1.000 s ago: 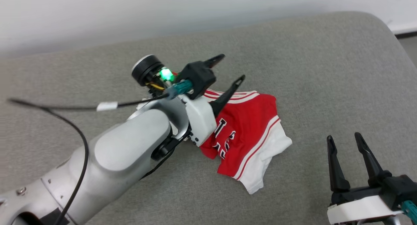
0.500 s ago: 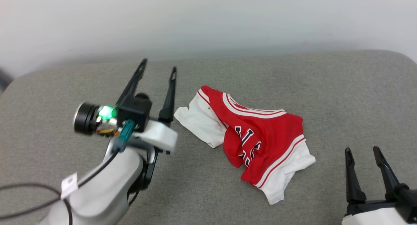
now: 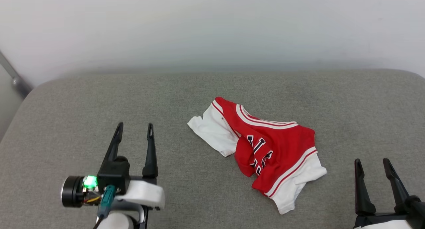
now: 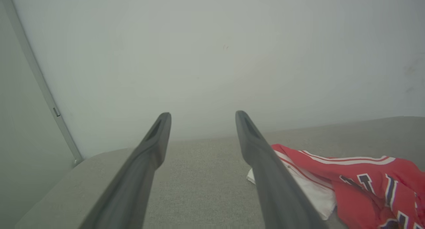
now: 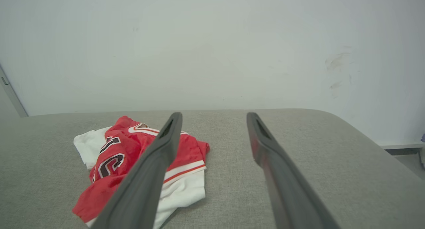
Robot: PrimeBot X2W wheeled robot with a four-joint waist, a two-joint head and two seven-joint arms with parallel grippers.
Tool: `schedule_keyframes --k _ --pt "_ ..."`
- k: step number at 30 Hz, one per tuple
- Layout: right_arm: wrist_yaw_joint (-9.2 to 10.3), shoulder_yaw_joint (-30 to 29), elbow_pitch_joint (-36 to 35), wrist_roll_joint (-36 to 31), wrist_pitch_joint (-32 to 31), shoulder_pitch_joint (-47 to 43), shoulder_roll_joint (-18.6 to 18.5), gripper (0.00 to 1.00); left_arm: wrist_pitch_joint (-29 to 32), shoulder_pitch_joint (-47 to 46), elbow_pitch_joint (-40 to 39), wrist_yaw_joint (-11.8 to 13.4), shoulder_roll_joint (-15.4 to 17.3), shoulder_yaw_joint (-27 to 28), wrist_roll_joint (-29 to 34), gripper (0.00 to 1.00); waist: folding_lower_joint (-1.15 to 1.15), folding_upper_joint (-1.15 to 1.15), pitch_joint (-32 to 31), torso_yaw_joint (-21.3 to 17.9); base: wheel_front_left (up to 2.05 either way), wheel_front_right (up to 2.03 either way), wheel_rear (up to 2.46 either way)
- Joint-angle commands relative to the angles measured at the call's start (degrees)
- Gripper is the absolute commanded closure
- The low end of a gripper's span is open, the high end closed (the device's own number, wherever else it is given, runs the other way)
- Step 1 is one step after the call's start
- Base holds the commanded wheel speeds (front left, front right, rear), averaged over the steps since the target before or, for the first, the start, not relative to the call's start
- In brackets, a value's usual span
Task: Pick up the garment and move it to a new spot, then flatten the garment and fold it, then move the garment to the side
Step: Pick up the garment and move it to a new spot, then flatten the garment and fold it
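The garment point(image 3: 265, 149), a red T-shirt with white sleeves, striped trim and dark white-outlined letters, lies crumpled on the grey cushioned surface point(image 3: 206, 89), right of centre. My left gripper point(image 3: 134, 131) stands open at the lower left, well apart from the shirt, nothing between its fingers. My right gripper point(image 3: 372, 164) is open at the lower right, a little right of the shirt's near white sleeve. The left wrist view has the garment point(image 4: 358, 182) to the right of the open left gripper point(image 4: 202, 117). In the right wrist view the garment point(image 5: 132, 152) lies left of the open right gripper point(image 5: 214, 117).
A pale wall point(image 3: 212, 30) rises right behind the surface's far edge. A metal strip point(image 3: 15, 78) runs down the wall at the far left. The surface's rounded right end point(image 5: 358, 136) drops off toward a floor strip in the right wrist view.
My left arm has drawn back from over the garment to the lower left, its gripper open and empty. The garment stays crumpled where it lay. The camera has turned, shifting the whole picture.
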State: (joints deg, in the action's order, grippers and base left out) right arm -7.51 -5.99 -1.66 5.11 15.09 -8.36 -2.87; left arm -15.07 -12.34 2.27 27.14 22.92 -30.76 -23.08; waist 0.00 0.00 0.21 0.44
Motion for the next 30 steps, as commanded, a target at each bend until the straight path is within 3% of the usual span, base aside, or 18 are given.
schedule_keyframes --k 1,16,30 --pt "0.04 0.1 -0.2 0.6 0.1 -0.6 0.0 0.0 -0.1 2.4 -0.5 -1.3 -0.8 1.6 1.3 0.0 0.0 0.0 -0.2 0.1 0.0 0.0 0.0" --pt "0.04 0.3 0.3 2.3 0.1 -2.5 0.0 0.0 -0.1 13.9 -1.1 -11.6 -9.7 14.9 11.2 0.0 0.0 0.0 -1.2 1.4 0.0 0.0 0.0" --pt "0.04 0.7 0.8 3.3 0.1 -3.6 0.0 0.0 -0.1 16.8 -0.2 -16.9 -14.8 20.7 16.9 0.0 0.0 0.0 -1.9 2.3 0.0 0.0 0.0"
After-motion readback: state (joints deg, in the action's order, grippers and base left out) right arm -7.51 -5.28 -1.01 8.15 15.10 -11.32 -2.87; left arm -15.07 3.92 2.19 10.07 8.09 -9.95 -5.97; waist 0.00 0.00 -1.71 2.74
